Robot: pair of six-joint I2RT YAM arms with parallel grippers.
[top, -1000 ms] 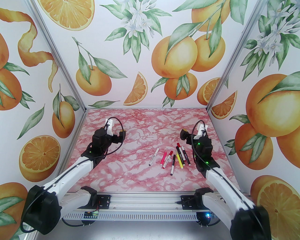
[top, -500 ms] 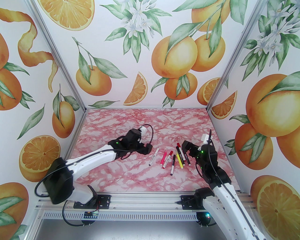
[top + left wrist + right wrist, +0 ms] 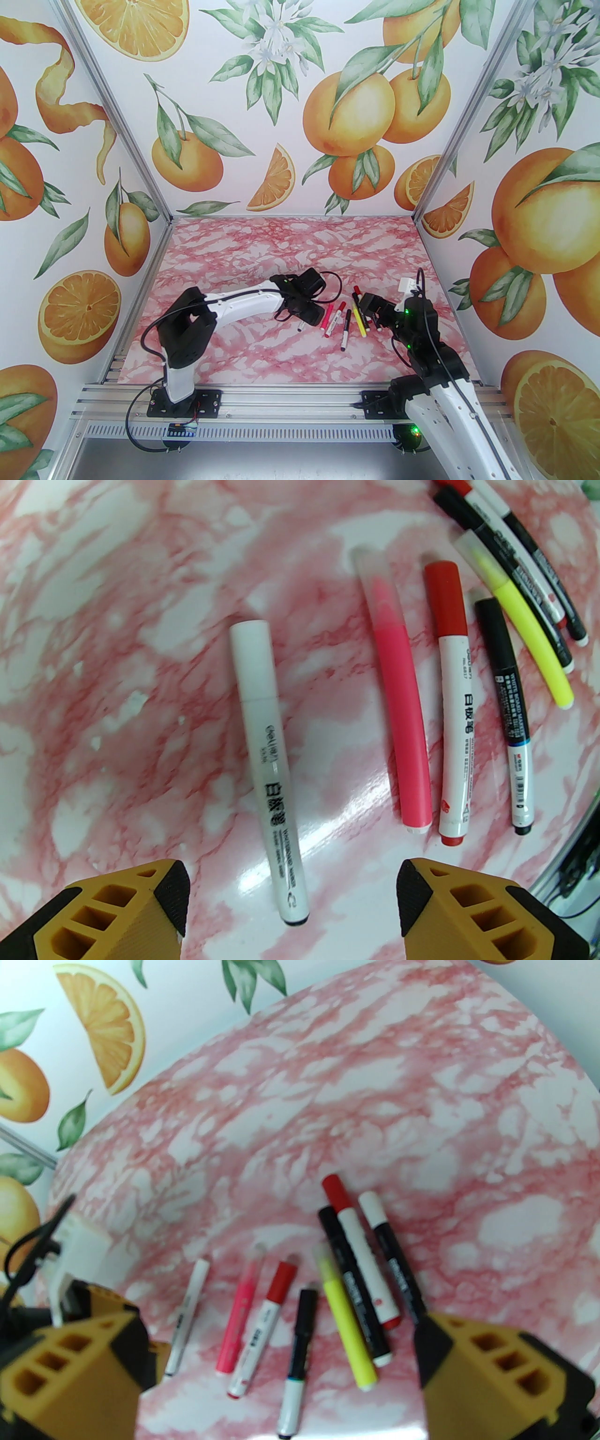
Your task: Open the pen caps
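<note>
Left claw point(image 3: 293, 878) and right claw point(image 3: 279, 1335) low, agape.

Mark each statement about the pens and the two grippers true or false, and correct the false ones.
1. Every pen wears its cap. True.
2. The left gripper grips the pink highlighter. False: its jaws are open, one on either side of the white-capped marker.
3. The right gripper is open and holds nothing. True.
4. The pink highlighter lies directly beside the yellow highlighter. False: a red-capped marker and a black-capped marker lie between them.
</note>
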